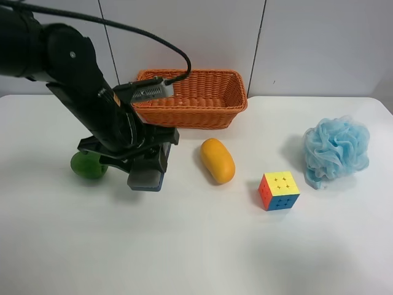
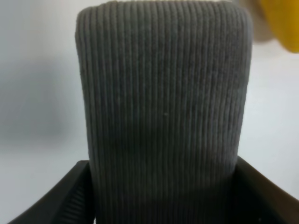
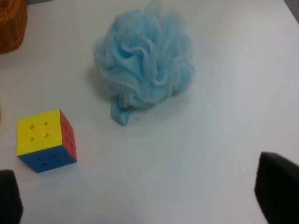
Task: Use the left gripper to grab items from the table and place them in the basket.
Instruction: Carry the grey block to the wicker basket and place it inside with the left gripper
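The left gripper (image 1: 147,167) holds the grey block (image 1: 146,180) above the white table (image 1: 184,246), its two fingers (image 2: 70,198) pressed against the block's long sides and clasping it. The block no longer rests on the table but hangs above it. From the high camera, the green fruit (image 1: 88,166) lies at the gripper's 9 o'clock, the mango (image 1: 218,160) at 3 and the orange basket (image 1: 196,114) at 1. The right gripper (image 3: 142,200) hangs spread wide near the puzzle cube (image 3: 44,140) and blue pouf (image 3: 145,65).

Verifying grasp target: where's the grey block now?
Exterior high view, left of centre: grey block gripped by the left pincer, between the green fruit and the mango.
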